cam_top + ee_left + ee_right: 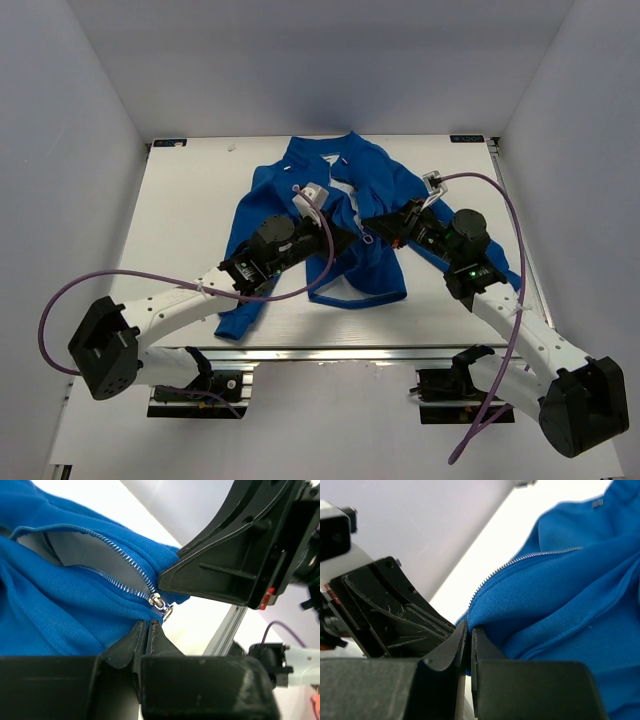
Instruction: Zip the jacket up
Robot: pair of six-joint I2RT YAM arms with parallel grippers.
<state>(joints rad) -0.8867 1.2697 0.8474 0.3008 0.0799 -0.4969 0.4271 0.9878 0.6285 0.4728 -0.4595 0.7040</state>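
The jacket (385, 185) lies under and between both claws. It looks soft, light and floppy, so I think it bunches. The left claw (148, 626) is pressed together, nipping cloth just below the zip slider (157, 601). The right claw (469, 630) nips the cloth edge too. Best grab the slider's little tab (167, 612). No box or bowl shows.

White table (190, 200) — grey walls (330, 70)

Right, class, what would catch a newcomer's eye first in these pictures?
A bright blue jacket lies spread mid-table, its front partly unzipped. Both arms meet over it, with the left fingers and right fingers each shut on fabric close to the silver zipper slider.
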